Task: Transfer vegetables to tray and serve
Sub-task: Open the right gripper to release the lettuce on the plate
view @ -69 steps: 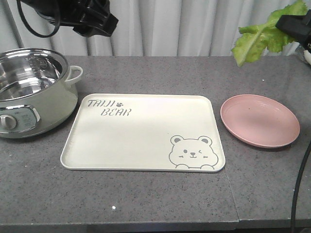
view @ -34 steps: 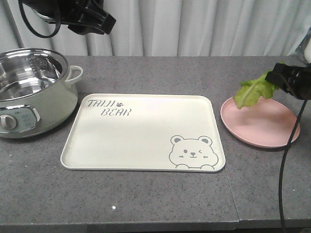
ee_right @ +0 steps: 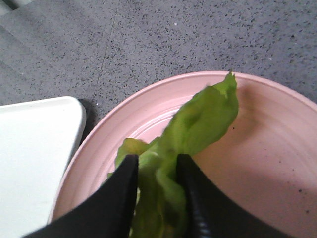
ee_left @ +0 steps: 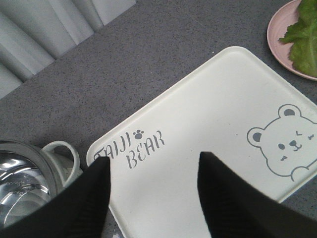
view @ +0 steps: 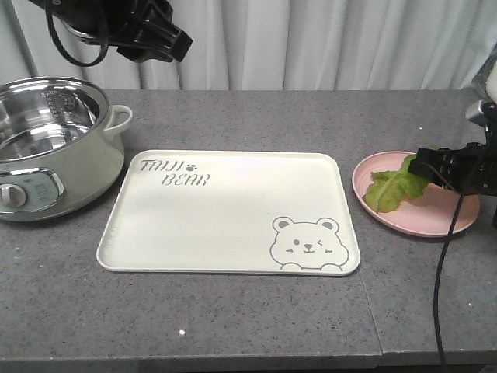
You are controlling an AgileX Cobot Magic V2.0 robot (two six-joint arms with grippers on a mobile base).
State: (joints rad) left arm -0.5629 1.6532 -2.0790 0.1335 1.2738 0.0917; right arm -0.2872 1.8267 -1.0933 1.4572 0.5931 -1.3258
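The green lettuce leaf [view: 392, 187] lies with its free end on the round pink plate [view: 443, 220] at the right. My right gripper [view: 423, 165] is opening around the leaf's stem end, low over the plate; in the right wrist view the leaf [ee_right: 198, 121] sits between my fingers [ee_right: 121, 193]. The cream tray [view: 225, 225] with the bear drawing lies at the table's middle, bare. My left gripper [view: 175, 39] is open and empty, high over the back left; its wrist view shows the tray [ee_left: 208, 114] below my gripper [ee_left: 153, 166].
A pale green electric pot [view: 46, 148] with a steel inner bowl stands at the left, its handle near the tray's corner. A grey curtain hangs behind the table. A black cable [view: 443, 287] hangs from the right arm down across the table's front right.
My right gripper has come down with the lettuce from high at the back right to the pink plate; the leaf's free end now rests on the plate. The left arm has barely moved.
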